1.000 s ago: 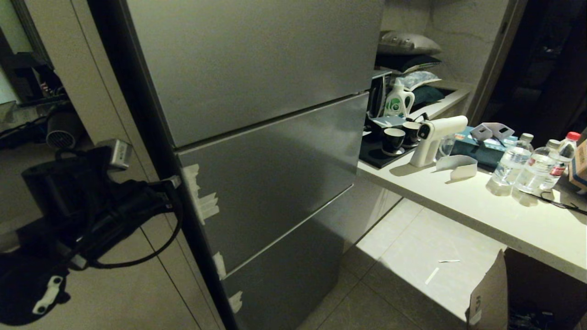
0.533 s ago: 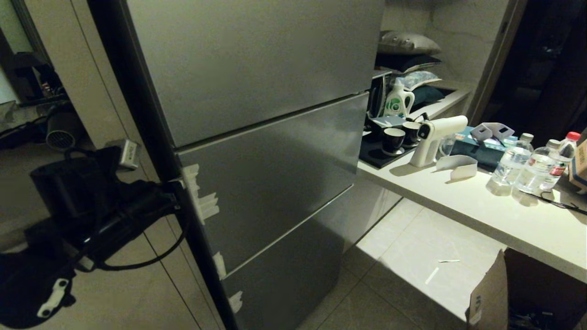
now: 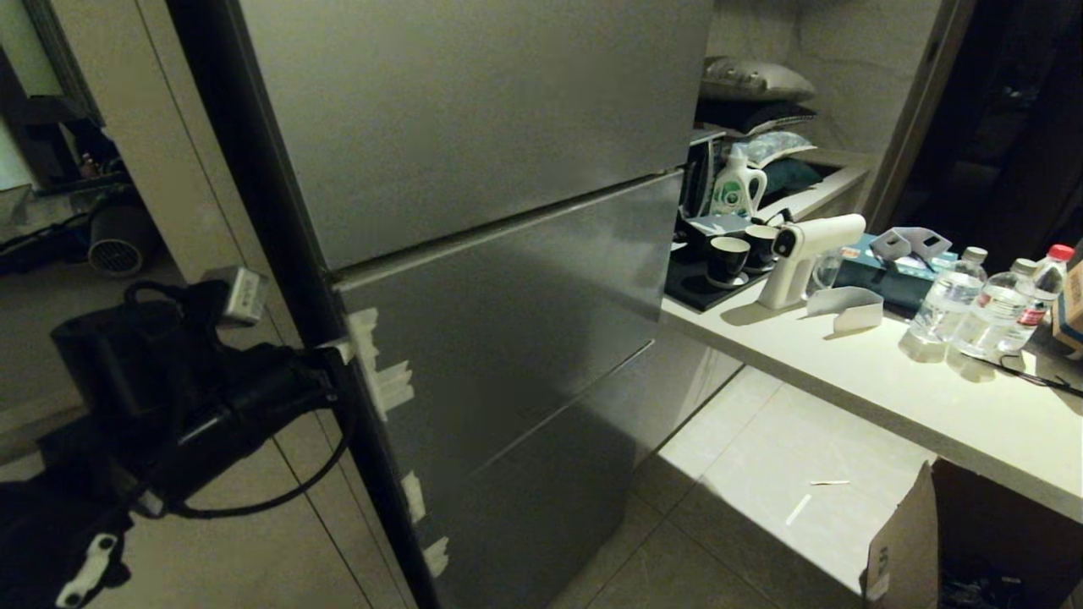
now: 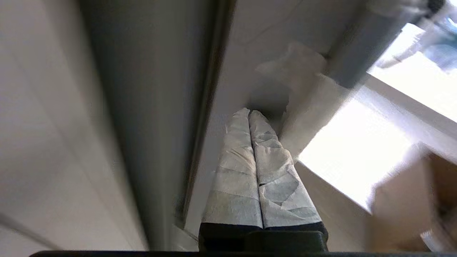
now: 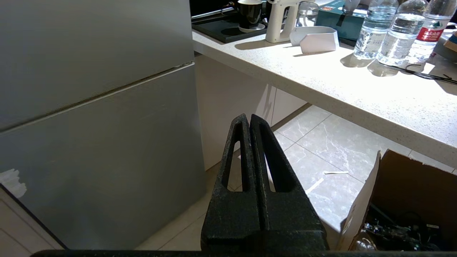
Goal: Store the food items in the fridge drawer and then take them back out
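Observation:
The grey steel fridge's middle drawer is slightly open at its left edge, but its inside is hidden behind its front panel and no food items are in view. My left gripper (image 3: 334,349) reaches in from the left. Its tape-wrapped fingers (image 4: 235,167) are pressed together with nothing between them. The fingertips sit at the taped left edge of the middle front panel (image 3: 508,313), by the white tape strips (image 3: 381,372); whether they touch it I cannot tell. My right gripper (image 5: 249,116) is shut and empty, hanging off to the right of the fridge above the floor tiles.
A pale counter (image 3: 846,372) runs to the right of the fridge with a white spray gun (image 3: 804,254), dark cups (image 3: 728,258) and water bottles (image 3: 973,304). An open cardboard box (image 3: 905,541) stands on the floor under it. A beige cabinet panel (image 3: 254,524) flanks the fridge's left.
My left arm has swung right, bringing the shut fingertips to the middle panel's taped left edge. That taped edge now sits slightly further right and lower. The right arm stays still.

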Controlling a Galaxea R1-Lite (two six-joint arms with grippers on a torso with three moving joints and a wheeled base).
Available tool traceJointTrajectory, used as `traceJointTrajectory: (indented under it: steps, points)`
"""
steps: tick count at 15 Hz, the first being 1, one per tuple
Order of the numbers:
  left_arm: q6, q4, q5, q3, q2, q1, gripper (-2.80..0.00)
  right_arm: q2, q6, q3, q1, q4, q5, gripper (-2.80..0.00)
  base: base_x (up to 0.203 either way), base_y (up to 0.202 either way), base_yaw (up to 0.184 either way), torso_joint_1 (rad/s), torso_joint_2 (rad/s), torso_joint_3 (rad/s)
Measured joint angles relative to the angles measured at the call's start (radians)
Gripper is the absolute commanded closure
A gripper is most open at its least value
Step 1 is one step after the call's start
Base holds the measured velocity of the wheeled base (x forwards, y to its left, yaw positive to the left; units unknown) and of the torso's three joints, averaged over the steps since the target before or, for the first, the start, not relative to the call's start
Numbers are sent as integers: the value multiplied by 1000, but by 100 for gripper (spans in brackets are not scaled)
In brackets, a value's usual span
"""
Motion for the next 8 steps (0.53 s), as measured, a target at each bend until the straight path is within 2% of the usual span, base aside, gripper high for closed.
traceJointTrajectory:
  steps: [8]
  points:
    - [1,2,0,11,-23,-66,0,0,-1,0,0,0,1,0,0,0,0,0,0,0]
